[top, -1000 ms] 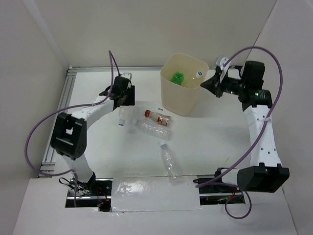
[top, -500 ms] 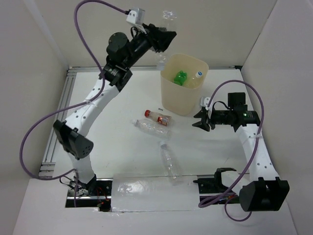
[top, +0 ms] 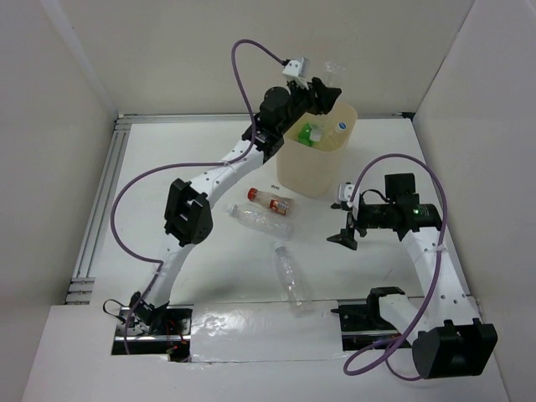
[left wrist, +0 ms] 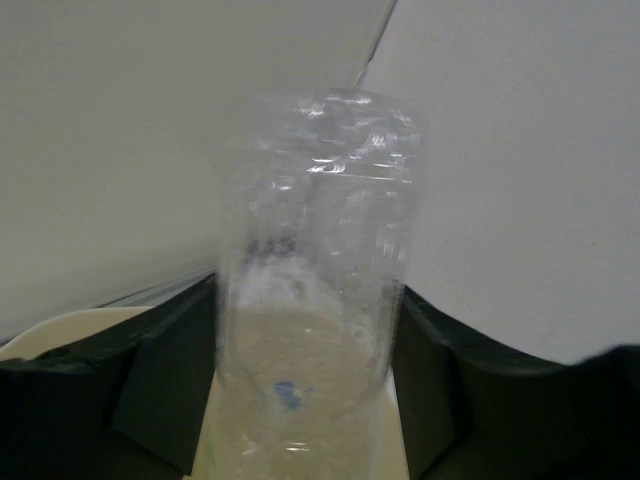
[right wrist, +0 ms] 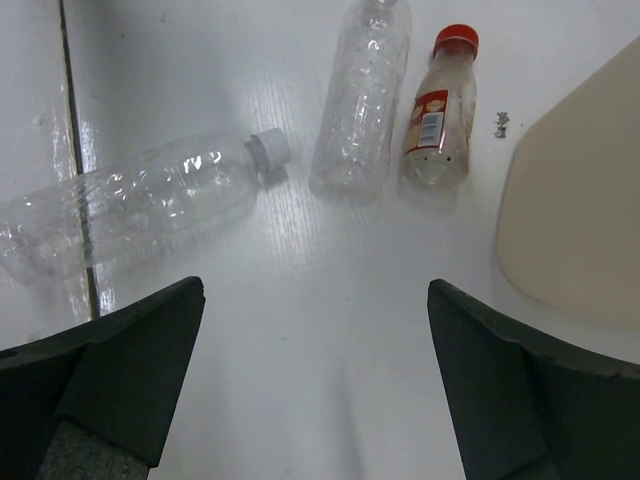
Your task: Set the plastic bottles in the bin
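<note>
A clear bottle [left wrist: 315, 250] is being let go over the bin [top: 311, 172] by the left gripper [top: 327, 86].
It is still between the two black fingers [left wrist: 165, 390], and the cream rim of the bin is seen under it. Inside the bin a green bottle [top: 308, 132] and a blue-capped bottle [top: 339, 128] are lying. Three more are found on the table [top: 151, 159]: a red-capped bottle [right wrist: 437, 110], a long bottle [right wrist: 362, 95] just beside it, and a white-capped bottle [right wrist: 140, 205] a little apart. The right gripper [right wrist: 315, 290] is seen above the table, its jaws spread wide with nothing between them.
</note>
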`<state>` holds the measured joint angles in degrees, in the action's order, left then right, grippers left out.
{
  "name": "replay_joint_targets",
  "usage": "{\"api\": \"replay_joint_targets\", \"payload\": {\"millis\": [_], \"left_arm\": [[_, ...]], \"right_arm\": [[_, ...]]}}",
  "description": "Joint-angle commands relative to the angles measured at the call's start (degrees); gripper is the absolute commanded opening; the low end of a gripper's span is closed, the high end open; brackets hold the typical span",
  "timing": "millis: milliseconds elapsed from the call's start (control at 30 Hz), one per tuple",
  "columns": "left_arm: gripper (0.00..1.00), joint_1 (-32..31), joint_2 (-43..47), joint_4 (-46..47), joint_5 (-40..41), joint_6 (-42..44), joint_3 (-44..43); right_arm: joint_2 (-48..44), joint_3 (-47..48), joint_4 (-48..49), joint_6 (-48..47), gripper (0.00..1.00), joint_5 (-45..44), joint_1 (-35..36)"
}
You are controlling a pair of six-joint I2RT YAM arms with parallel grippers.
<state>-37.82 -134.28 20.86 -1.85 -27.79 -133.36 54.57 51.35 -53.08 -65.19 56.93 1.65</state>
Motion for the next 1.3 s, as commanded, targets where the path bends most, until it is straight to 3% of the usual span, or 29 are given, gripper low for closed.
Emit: {"api": "replay_joint_targets", "payload": {"millis": [0,33,67,233,333,500,567,600,700,767,967,1267], "left_arm": [[0.77,0.47,3.06,3.93,2.12,3.01,-0.24],[0.96,0.47,3.58,3.14,1.5,3.7,-0.23],[1.0,0.47,3.58,2.44,0.45,3.71,-0.23],[1.0,0.47,6.82,1.2,-2.63,4.41,-2.17],[1.0,-0.06,11.83,0.5,-5.71,6.69,2.38],[1.0,-0.06,31.15,0.5,-6.94,9.85,24.86],[1.0,-0.06,42.0,0.49,-6.94,11.0,33.91],[1.0,-0.58,46.17,1.28,-5.81,11.7,44.31],[1.0,-0.58,58.56,1.99,-0.99,11.71,63.93],[1.0,-0.58,69.38,-3.07,2.27,11.71,73.19],[1.0,-1.11,92.39,-14.17,8.52,6.88,87.03],[1.0,-1.64,106.85,-27.53,13.71,-2.87,95.91]], "right_arm": [[-1.13,-1.6,-0.27,0.15,1.0,0.11,0.46],[-1.13,-1.61,-0.27,-0.46,1.0,0.11,0.46],[-1.13,-2.22,-0.27,-0.47,1.0,-0.67,2.11],[0.53,-2.75,-0.34,-5.19,1.0,-5.41,8.62],[1.77,-3.45,-3.87,-17.84,1.0,-5.42,11.62],[4.58,-3.98,-3.35,-29.35,0.96,-6.3,16.89],[5.2,-5.73,-7.29,-44.14,0.95,-8.13,18.47],[5.2,-6.52,-7.3,-47.45,0.95,-8.84,18.48],[1.79,-12.05,2.07,-54.31,0.98,-11.3,21.54],[1.07,-16.35,10.17,-58.27,0.99,-12.8,24.35],[7.57,-15.24,17.37,-61.2,0.99,-14.64,32.0],[17.49,-14.09,24.16,-61.29,0.99,-22.11,44.3]]}}
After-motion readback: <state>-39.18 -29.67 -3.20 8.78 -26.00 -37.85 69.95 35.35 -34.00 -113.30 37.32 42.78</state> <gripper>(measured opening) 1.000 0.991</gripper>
